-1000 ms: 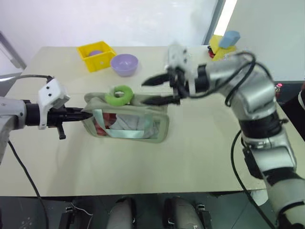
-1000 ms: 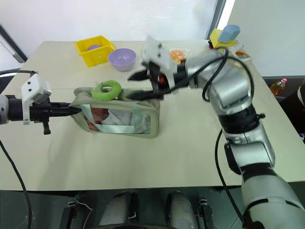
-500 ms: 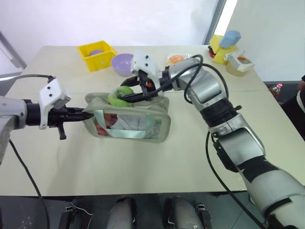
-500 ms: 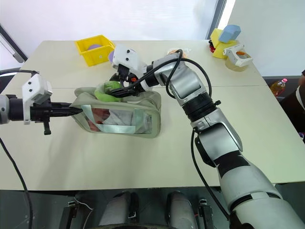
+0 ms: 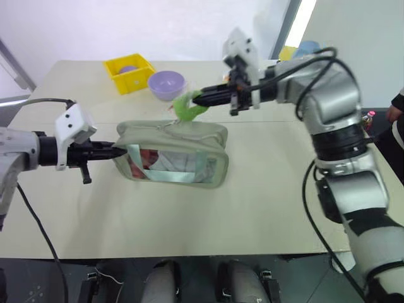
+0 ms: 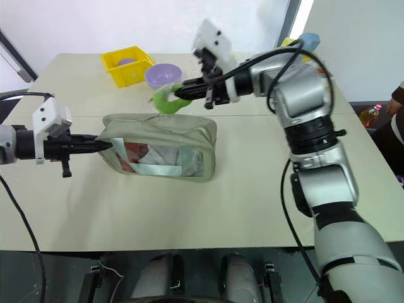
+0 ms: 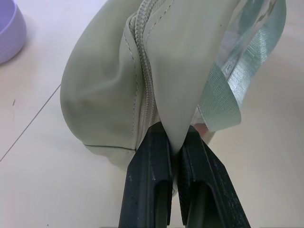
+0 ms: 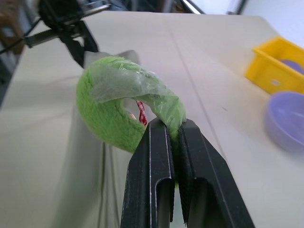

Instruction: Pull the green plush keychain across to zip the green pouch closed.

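The green pouch lies on its side on the pale worktop, its clear window facing the robot, with something red and white showing through the plastic. The left hand has its two black fingers clamped on the pouch's end, pinching a fold of the sage fabric right beside the zipper. The zipper teeth running away from those fingers look meshed together along the stretch nearest the hand. A band of pale green ribbon curves off the pouch just next to the same fingers.

The right hand is above the far edge of the pouch, lifted clear of the fabric, pointing back toward the left hand. Its fingers are pressed tight on the green plush keychain, gripping the fuzzy ring by its rim so that the ring hangs out past the fingertips. A strip of clear tape or film wraps over part of the ring, and a bit of red shows in its hole. A thin link seems to drop from the ring to the pouch top, though I can't make out just where it joins.

Beyond the right hand sit a purple bowl and, further off, a yellow bin, both well apart from the pouch.
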`<control>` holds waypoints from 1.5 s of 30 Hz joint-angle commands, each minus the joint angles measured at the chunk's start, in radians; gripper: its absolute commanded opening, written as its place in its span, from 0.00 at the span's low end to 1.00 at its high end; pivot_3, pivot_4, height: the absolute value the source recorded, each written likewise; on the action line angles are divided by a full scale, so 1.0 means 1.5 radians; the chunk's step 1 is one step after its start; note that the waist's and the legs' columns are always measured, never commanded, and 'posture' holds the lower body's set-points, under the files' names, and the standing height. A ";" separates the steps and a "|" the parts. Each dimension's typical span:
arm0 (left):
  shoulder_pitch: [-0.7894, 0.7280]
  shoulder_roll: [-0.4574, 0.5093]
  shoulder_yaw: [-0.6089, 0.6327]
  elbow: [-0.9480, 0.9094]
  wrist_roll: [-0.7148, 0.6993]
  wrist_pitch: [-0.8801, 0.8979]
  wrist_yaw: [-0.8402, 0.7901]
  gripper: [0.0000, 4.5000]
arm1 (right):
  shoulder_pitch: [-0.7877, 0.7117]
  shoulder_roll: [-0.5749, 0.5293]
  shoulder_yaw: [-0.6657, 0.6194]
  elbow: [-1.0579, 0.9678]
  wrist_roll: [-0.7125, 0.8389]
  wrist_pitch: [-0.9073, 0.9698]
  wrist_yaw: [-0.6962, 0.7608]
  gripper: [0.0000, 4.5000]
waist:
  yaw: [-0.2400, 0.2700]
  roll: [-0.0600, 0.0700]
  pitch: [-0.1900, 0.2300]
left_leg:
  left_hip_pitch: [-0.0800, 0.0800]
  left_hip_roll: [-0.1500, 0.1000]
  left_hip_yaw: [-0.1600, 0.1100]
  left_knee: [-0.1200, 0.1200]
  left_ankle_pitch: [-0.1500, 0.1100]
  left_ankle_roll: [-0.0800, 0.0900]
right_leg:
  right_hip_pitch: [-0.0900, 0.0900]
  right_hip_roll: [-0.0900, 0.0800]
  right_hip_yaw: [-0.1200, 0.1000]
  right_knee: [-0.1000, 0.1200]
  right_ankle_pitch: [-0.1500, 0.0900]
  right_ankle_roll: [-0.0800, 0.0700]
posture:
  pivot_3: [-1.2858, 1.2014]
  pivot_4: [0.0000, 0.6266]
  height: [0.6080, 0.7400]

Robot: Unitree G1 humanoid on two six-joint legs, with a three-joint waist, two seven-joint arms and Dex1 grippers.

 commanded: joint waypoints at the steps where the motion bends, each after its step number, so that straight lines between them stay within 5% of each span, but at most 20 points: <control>1: -0.005 0.002 0.000 0.005 0.005 -0.006 0.000 0.00 | 0.026 -0.089 -0.041 -0.057 -0.022 0.012 -0.020 0.01 | 0.001 0.000 0.000 | 0.000 0.000 0.000 0.000 0.000 0.000 | 0.000 0.000 0.000 0.000 0.000 0.000 | 0.52 0.24 0.99; 7: 0.013 -0.001 -0.003 0.007 0.003 0.002 0.006 0.00 | 0.167 -0.277 -0.030 -0.130 -0.119 -0.070 -0.033 0.01 | -0.001 0.001 0.000 | 0.000 0.000 0.000 0.000 0.000 0.000 | 0.000 0.000 0.000 0.000 0.000 0.000 | 0.52 0.24 0.99; 10: 0.027 -0.012 -0.007 -0.001 0.004 0.009 0.021 0.00 | 0.283 -0.307 -0.047 -0.174 -0.130 -0.058 -0.077 0.01 | 0.001 0.001 0.000 | 0.000 0.000 0.000 0.000 0.000 0.000 | 0.000 0.000 0.000 0.000 0.000 0.000 | 0.52 0.24 0.99; 14: 0.032 -0.032 -0.019 -0.015 0.004 0.015 0.038 0.00 | 0.438 -0.206 -0.056 -0.261 -0.090 0.029 -0.176 0.01 | 0.002 0.000 -0.002 | 0.004 0.000 0.000 0.000 0.000 0.001 | 0.005 0.000 0.000 -0.001 0.000 0.000 | 0.52 0.24 0.99; 19: 0.018 -0.042 -0.032 -0.012 0.006 0.024 0.045 0.00 | 0.524 0.027 0.005 -0.257 -0.105 0.064 -0.334 0.01 | -0.001 0.003 -0.002 | 0.007 0.000 -0.001 -0.001 0.000 0.000 | 0.007 0.000 -0.001 -0.001 0.000 0.000 | 0.52 0.24 0.99; 24: 0.016 -0.039 -0.027 -0.016 0.003 0.032 0.045 0.00 | 0.507 0.046 0.017 -0.212 -0.133 0.028 -0.357 0.01 | -0.001 0.002 -0.004 | 0.008 0.000 -0.001 -0.001 -0.001 0.001 | 0.010 0.000 -0.001 -0.002 0.000 0.000 | 0.52 0.24 0.99; 25: 0.017 -0.037 -0.024 -0.017 0.002 0.033 0.044 0.17 | 0.498 0.035 0.008 -0.205 -0.134 0.020 -0.354 0.00 | -0.001 0.002 -0.004 | 0.009 0.000 -0.001 -0.001 -0.002 0.003 | 0.010 0.000 -0.001 -0.002 0.000 0.000 | 0.52 0.24 0.99; 27: 0.012 -0.038 -0.014 -0.012 -0.003 0.035 0.047 0.33 | 0.477 -0.005 -0.013 -0.201 -0.123 0.005 -0.322 0.00 | 0.000 0.002 -0.004 | 0.010 0.000 -0.001 -0.001 -0.002 0.004 | 0.011 0.000 -0.001 -0.002 0.000 0.000 | 0.52 0.24 0.99; 33: -0.035 -0.007 0.067 0.028 -0.086 0.116 0.022 1.00 | 0.364 -0.154 -0.156 -0.279 0.088 0.139 -0.131 0.56 | -0.001 0.002 -0.002 | 0.003 0.000 -0.002 0.000 -0.001 0.002 | 0.005 0.000 -0.001 -0.002 0.000 0.000 | 0.52 0.24 0.99; 37: -0.072 0.031 0.092 0.063 -0.113 0.145 0.002 1.00 | 0.285 -0.202 -0.189 -0.330 0.211 0.240 -0.069 1.00 | -0.006 0.003 -0.001 | 0.004 0.000 -0.003 -0.002 -0.002 0.004 | 0.004 0.001 0.000 -0.001 0.000 0.000 | 0.52 0.24 0.99; 45: -0.100 0.036 0.125 0.040 -0.147 0.188 0.038 1.00 | 0.207 -0.168 -0.207 -0.369 0.296 0.334 -0.147 1.00 | 0.002 0.002 -0.001 | 0.003 0.000 -0.003 -0.001 -0.002 0.003 | 0.004 0.000 0.000 -0.001 0.000 0.000 | 0.52 0.24 0.99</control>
